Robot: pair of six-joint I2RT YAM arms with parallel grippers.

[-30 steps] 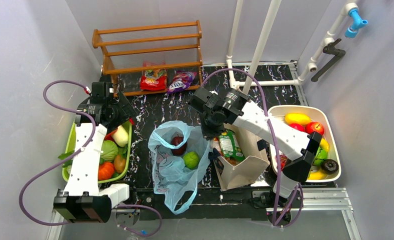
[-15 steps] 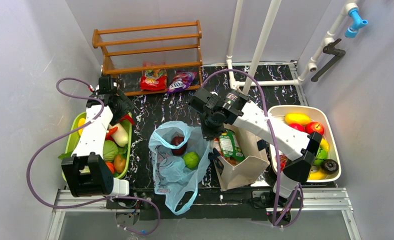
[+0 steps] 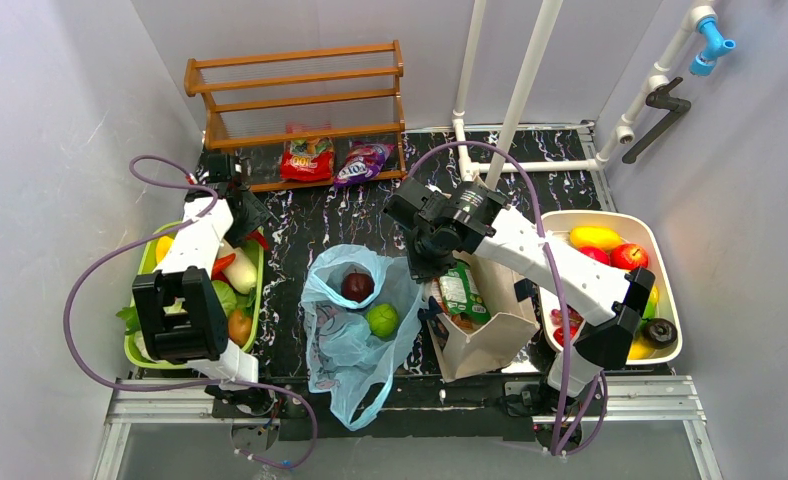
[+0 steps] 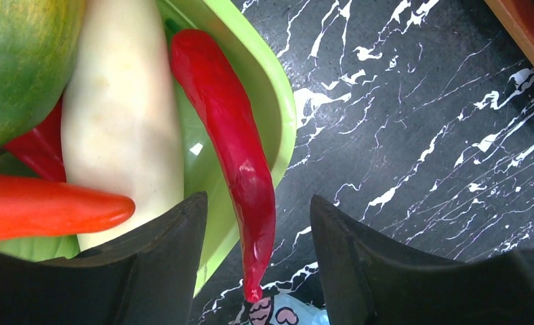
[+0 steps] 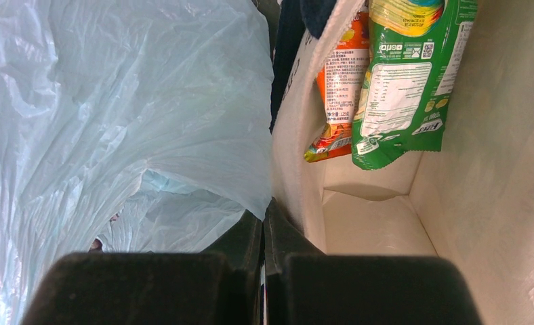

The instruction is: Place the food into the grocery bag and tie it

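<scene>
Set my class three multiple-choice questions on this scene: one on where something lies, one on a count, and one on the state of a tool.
1. Where is the green snack packet?
A. in the canvas tote
B. in the grocery bag
C. in the left tool

2. How many pieces of food lie in the grocery bag?
A. none
B. two
C. five

3. How does the left tool stand?
A. shut and empty
B. shut on the green snack packet
C. open, astride the red chili

Answers:
1 A: the packet stands between the tote's beige walls.
2 B: only a dark red apple and a green fruit show inside the bag.
3 C: its jaws stand apart, one on either side of the chili's tip.
</scene>
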